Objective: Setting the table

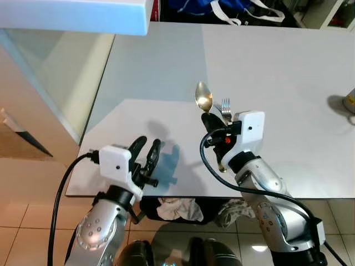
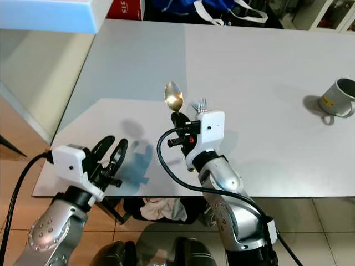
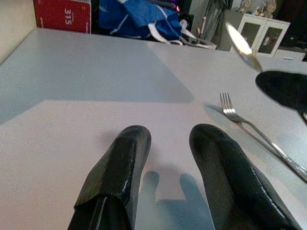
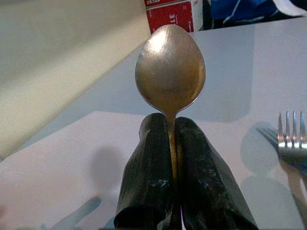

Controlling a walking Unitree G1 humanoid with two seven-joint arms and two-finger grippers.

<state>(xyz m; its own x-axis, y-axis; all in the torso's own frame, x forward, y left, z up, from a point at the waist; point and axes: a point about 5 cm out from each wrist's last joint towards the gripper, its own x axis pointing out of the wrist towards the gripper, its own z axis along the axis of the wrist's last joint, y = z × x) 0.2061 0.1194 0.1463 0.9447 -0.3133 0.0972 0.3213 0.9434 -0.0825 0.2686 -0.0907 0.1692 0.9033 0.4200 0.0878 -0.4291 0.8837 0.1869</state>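
My right gripper (image 1: 207, 119) is shut on a spoon (image 1: 203, 97), whose bowl sticks up past the fingertips (image 4: 158, 125) over the white table (image 1: 277, 72). A fork (image 1: 226, 109) lies flat on the table just right of the spoon, its handle running under my right wrist. In the left wrist view the fork (image 3: 249, 129) rests on the tabletop ahead and to the side. My left gripper (image 1: 147, 145) hovers open near the table's front left corner, holding nothing. A grey mug (image 2: 340, 97) stands on the table at the far right.
A pale countertop edge (image 1: 77, 14) overhangs at the upper left, with a beige wall below it. A red box (image 3: 62, 14) and blue bags (image 3: 134, 21) sit beyond the table's far edge. Crumpled cloth (image 1: 177, 209) lies under the table's front edge.
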